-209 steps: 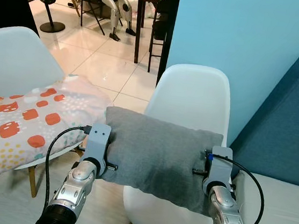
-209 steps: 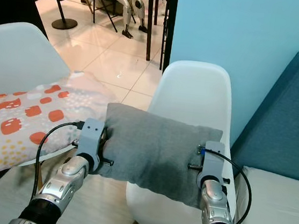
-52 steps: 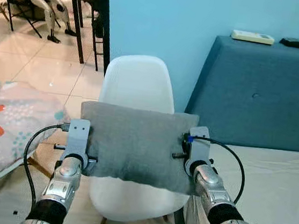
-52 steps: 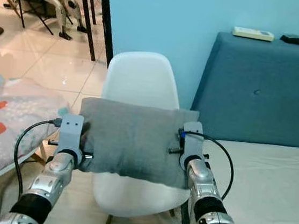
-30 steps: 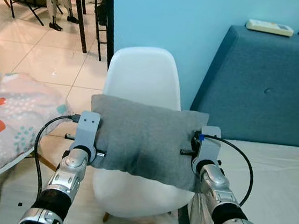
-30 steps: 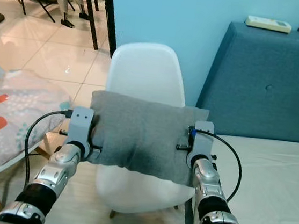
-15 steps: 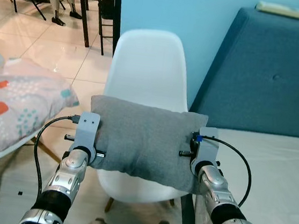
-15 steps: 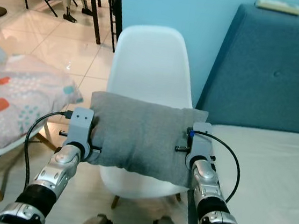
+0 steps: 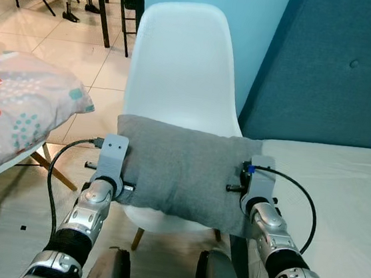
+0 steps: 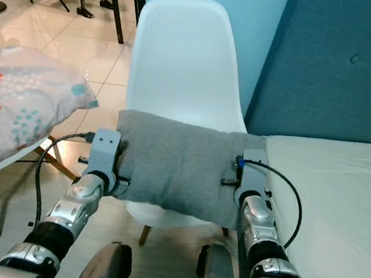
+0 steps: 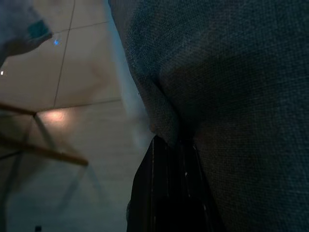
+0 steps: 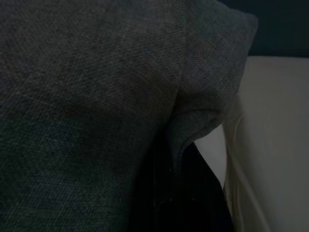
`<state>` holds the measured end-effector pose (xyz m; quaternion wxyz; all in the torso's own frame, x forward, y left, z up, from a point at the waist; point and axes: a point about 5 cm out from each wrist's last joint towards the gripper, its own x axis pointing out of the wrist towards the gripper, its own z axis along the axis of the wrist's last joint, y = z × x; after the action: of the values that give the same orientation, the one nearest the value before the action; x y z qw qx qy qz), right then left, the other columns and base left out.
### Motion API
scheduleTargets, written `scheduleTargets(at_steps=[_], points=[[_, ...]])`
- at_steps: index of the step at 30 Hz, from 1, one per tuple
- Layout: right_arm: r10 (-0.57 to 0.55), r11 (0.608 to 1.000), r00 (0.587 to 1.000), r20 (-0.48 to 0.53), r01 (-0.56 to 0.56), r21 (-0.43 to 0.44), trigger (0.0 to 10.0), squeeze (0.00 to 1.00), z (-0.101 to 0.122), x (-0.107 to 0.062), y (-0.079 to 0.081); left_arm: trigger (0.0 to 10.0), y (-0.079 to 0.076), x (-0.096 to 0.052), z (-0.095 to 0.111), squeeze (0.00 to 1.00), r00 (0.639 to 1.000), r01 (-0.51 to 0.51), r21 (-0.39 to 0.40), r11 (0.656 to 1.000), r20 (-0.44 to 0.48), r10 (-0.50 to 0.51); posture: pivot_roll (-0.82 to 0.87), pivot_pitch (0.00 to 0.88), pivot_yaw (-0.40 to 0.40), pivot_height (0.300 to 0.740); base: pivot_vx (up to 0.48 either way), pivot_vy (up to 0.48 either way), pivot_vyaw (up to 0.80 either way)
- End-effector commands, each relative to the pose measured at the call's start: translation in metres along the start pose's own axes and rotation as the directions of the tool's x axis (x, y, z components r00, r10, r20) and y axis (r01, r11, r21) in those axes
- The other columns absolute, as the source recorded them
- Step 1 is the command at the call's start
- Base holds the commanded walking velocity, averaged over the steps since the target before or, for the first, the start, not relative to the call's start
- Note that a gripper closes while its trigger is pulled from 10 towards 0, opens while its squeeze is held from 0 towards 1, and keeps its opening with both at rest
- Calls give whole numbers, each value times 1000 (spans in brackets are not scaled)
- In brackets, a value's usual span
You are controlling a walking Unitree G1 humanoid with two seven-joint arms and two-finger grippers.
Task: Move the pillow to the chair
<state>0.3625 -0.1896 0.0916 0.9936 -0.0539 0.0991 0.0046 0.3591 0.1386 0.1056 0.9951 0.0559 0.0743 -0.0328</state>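
Observation:
A grey pillow point(image 9: 181, 175) hangs level between my two grippers, just above the seat of a white shell chair point(image 9: 180, 64). The chair's back rises behind the pillow, and the seat is mostly hidden under it. My left gripper point(image 9: 121, 187) is shut on the pillow's left edge and my right gripper point(image 9: 237, 188) on its right edge. In the left wrist view grey fabric point(image 11: 231, 72) folds over a black finger point(image 11: 169, 193). The right wrist view has the pillow's corner point(image 12: 207, 87) pinched above dark fingers point(image 12: 193, 193).
A second white chair at the left carries a patterned pillow point(image 9: 8, 109). A blue headboard point(image 9: 341, 69) and a white mattress point(image 9: 345, 204) stand close on the right. Dark table legs point(image 9: 114, 3) stand on the tiled floor behind. My knees point(image 9: 107, 271) are just before the chair.
The camera has come nearer and tipped down, so the chair looms larger. The pillow now sits lower against the chair, over the seat. Both grippers keep their hold.

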Motion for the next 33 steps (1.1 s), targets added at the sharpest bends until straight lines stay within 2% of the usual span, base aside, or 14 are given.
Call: scheduleTargets(at_steps=[1,5,7,10,14,17,21,22,28,33], points=[[43,999,999,18,-42,-24,10000,0,8,4,11,10000,-6,4,9,0,999,11,-3,1000,41,-11,31,286,-15,595,0,0,0],[62,998,995,72,-62,-4,10000,0,27,9,10,10000,-2,8,17,0,998,-24,-29,999,49,26,28,312,-16,585,0,0,0],[69,998,994,79,-69,-4,10000,0,29,10,10,10000,-3,8,17,0,999,-24,-32,999,47,26,27,317,-15,580,0,0,0],[67,996,994,89,-61,-73,10000,0,43,15,9,10000,-2,10,17,0,998,-44,-55,998,37,46,27,325,-14,566,0,0,0],[80,992,992,100,-69,-110,10000,0,51,17,11,10000,-2,9,12,0,997,-71,-67,995,24,73,26,331,-17,566,0,0,0],[82,988,989,122,-64,-140,10000,0,57,18,13,10000,-6,7,8,0,998,-59,-87,994,18,60,29,331,-25,566,0,0,0],[88,982,985,147,-61,-176,10000,0,59,18,14,10000,-14,6,6,0,1000,2,-62,998,23,-1,31,328,-31,566,0,0,0],[80,986,982,170,-53,-156,10000,1000,56,16,15,10000,-20,4,5,1000,998,57,-90,994,34,-54,35,326,-30,566,0,0,0],[25,990,985,172,-1,-138,10000,1000,49,14,12,10000,-19,3,3,1000,996,84,-104,991,32,-81,37,312,-20,566,0,0,0],[-28,991,976,216,55,-123,10000,1000,57,14,2,10000,-13,4,5,1000,996,82,-108,991,44,-78,41,292,-12,566,0,0,0]])
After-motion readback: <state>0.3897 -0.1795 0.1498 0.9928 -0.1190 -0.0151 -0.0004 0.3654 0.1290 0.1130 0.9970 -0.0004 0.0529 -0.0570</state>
